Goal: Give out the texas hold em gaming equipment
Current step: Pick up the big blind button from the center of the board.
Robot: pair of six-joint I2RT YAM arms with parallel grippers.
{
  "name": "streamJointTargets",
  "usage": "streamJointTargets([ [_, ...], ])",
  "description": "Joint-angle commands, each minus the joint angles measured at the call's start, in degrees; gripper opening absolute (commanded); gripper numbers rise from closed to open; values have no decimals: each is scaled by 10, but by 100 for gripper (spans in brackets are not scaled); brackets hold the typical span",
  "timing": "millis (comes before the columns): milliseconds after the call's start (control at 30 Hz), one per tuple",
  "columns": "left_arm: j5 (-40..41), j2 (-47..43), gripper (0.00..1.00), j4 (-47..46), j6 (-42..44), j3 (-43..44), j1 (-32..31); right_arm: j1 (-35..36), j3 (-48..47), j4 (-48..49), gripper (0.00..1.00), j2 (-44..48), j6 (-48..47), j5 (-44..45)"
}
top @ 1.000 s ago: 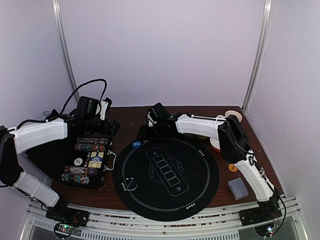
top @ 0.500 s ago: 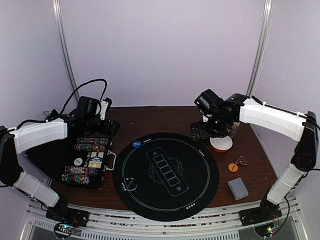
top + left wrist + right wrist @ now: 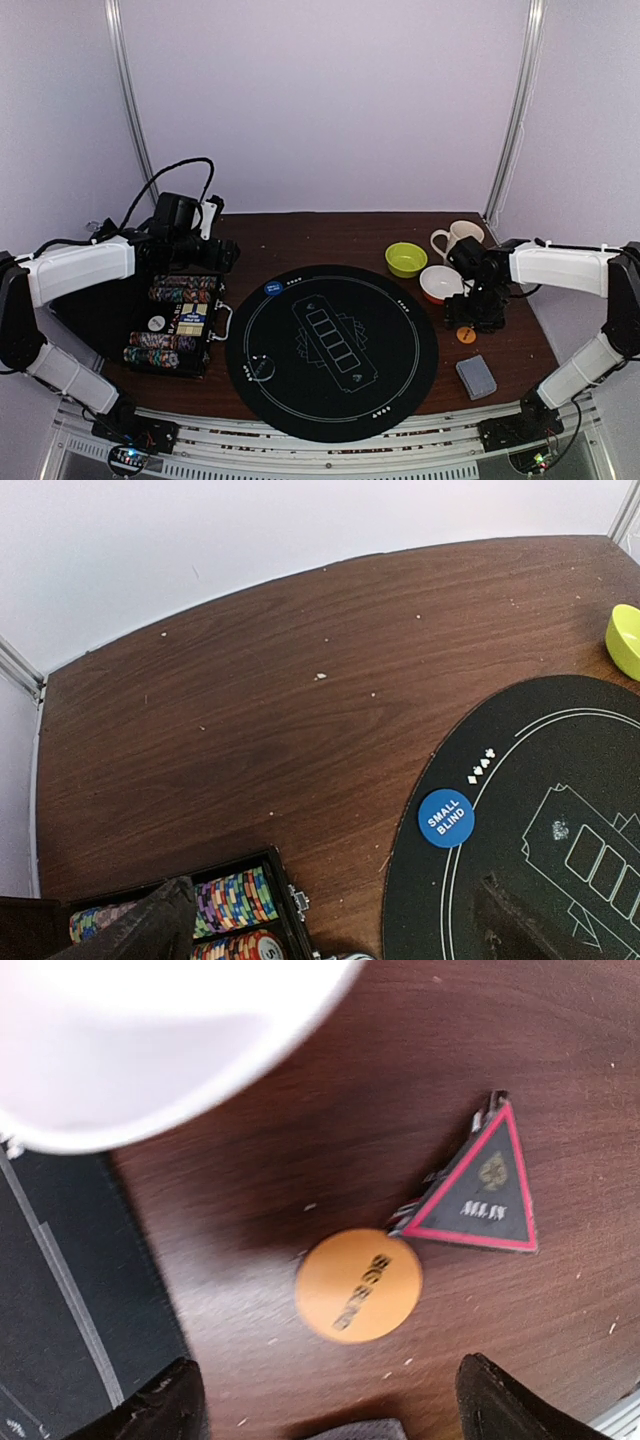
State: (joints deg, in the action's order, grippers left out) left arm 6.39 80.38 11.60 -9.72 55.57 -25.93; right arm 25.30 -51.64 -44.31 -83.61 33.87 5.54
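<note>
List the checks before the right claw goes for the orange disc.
1. Right claw open, empty: ok.
2. Orange disc lined up between its fingers: ok.
3. Triangle apart from disc: not ok, a corner meets it.
4. Bowl apart from disc: ok.
5. Left claw open, far from the disc: ok.
6. Height over disc: cannot tell.
</note>
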Motion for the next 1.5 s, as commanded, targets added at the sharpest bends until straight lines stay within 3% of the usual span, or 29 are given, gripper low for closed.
streamJointTargets([
  [0, 3, 5, 98, -21, 7, 0, 3, -47, 41, 66, 85, -6, -20, -44],
  [233, 3, 7, 98, -21, 8, 1, 3, -74, 70, 98, 83, -47, -38, -33],
  [533, 6, 9, 98, -20, 9, 2, 3, -102, 91, 127, 57, -66, -60, -37],
  [767, 5, 13, 98, -20, 9, 4, 3, -97, 84, 75, 60, -58, -64, -2],
  [1133, -1, 11, 98, -23, 7, 1, 3, -84, 86, 69, 64, -42, -50, -48],
  [1300, -1, 14, 98, -19, 7, 5, 3, -80, 98, 74, 58, -37, -38, -72],
  [1467, 0, 13, 98, -20, 8, 4, 3, -78, 95, 67, 58, -38, -35, -88],
])
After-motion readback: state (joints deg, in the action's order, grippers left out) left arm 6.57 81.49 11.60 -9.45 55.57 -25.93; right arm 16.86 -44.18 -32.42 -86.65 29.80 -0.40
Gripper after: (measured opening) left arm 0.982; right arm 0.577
